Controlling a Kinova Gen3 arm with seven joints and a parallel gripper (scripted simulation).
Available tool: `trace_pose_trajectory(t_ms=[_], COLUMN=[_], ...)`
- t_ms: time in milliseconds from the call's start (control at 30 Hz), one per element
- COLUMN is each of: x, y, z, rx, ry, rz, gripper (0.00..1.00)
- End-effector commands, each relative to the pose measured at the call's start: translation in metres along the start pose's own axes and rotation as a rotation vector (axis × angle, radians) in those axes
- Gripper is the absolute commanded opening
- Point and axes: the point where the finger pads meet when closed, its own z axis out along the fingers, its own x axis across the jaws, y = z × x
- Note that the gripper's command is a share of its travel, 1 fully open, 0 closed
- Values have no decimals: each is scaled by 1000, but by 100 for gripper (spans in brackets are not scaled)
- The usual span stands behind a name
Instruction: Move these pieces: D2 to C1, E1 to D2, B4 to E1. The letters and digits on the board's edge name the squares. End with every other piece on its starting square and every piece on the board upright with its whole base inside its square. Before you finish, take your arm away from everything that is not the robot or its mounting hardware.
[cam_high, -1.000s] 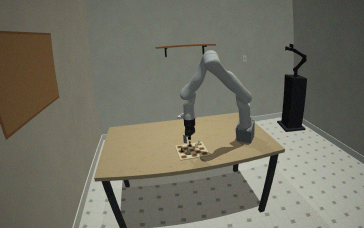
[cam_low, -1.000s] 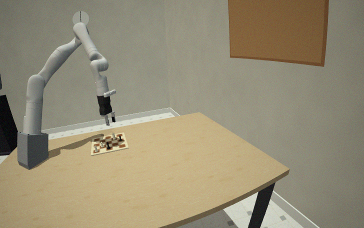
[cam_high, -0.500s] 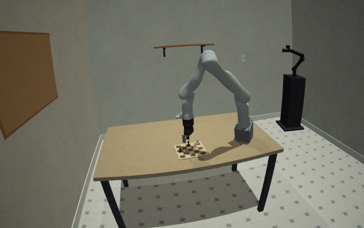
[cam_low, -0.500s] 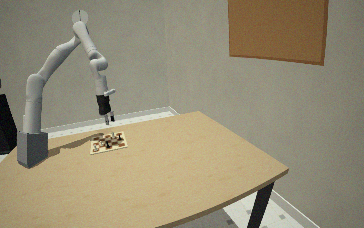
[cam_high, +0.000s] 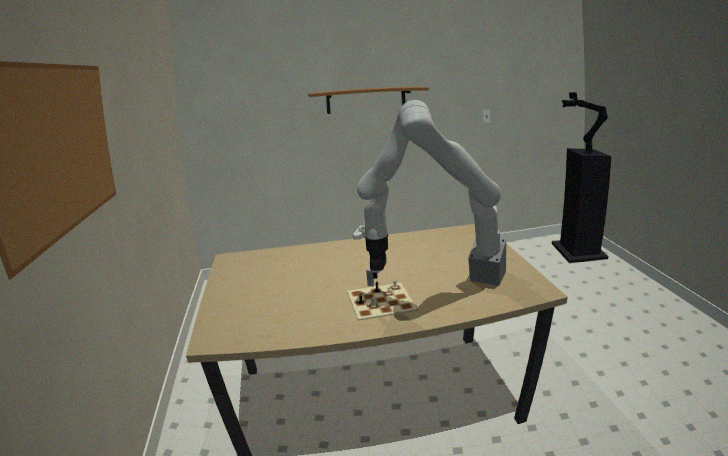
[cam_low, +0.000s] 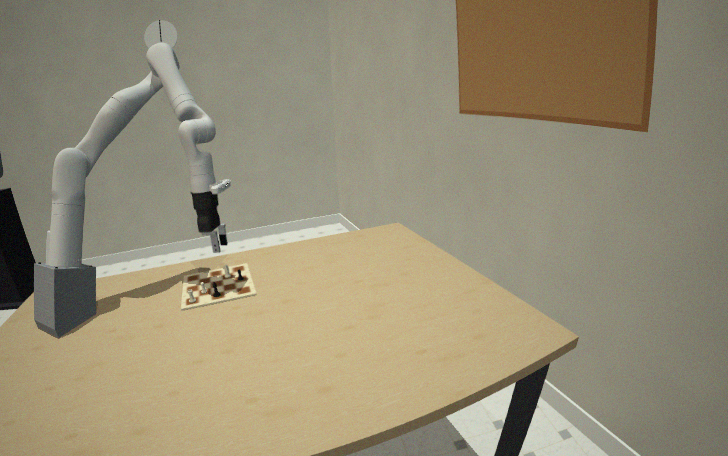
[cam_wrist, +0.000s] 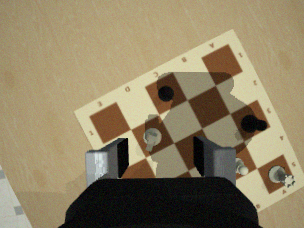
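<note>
Top view shows a wooden table (cam_high: 268, 300) (cam_low: 349, 322) (cam_wrist: 50, 60) on tiled floor (cam_high: 585, 343) (cam_low: 529, 424) (cam_wrist: 11, 197), arm (cam_high: 445, 153) (cam_low: 115, 118) arched overhead; exterior, hand (cam_high: 372, 279) (cam_low: 219, 248) (cam_wrist: 160, 151) pointing down above the chessboard (cam_high: 376, 315) (cam_low: 231, 298) (cam_wrist: 175, 63); wrist, hand open, black piece (cam_high: 360, 298) (cam_low: 240, 275) (cam_wrist: 166, 93) on C1, white piece (cam_high: 373, 301) (cam_low: 227, 271) (cam_wrist: 152, 136) on D2, white pawn (cam_high: 388, 291) (cam_low: 203, 287) (cam_wrist: 241, 167) on B4.

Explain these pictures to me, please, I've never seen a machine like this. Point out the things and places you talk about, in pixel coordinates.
The machine is a robot arm (cam_high: 451, 155) (cam_low: 174, 80) fixed to a wooden table (cam_high: 279, 290) (cam_low: 349, 333) (cam_wrist: 40, 65). Its two-finger gripper (cam_high: 372, 279) (cam_low: 219, 248) (cam_wrist: 160, 151) works like a hand.

The top and exterior views show it from two different sides of the room. The wrist view looks down past the fingers.

On the table lies a small chessboard (cam_high: 376, 315) (cam_low: 220, 300) (cam_wrist: 192, 54) with five pieces: three white, including a rook (cam_high: 394, 285) (cam_low: 190, 295) (cam_wrist: 276, 174), and two black. The gripper hangs open above it, holding nothing.
</note>
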Motion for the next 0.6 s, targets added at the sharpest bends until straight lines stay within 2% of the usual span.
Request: trace_pose_trajectory(t_ms=[0,567], x=[4,16], y=[-1,1], z=[0,5], rx=[2,-12], ry=[0,8], rz=[-31,-434], gripper=[100,100])
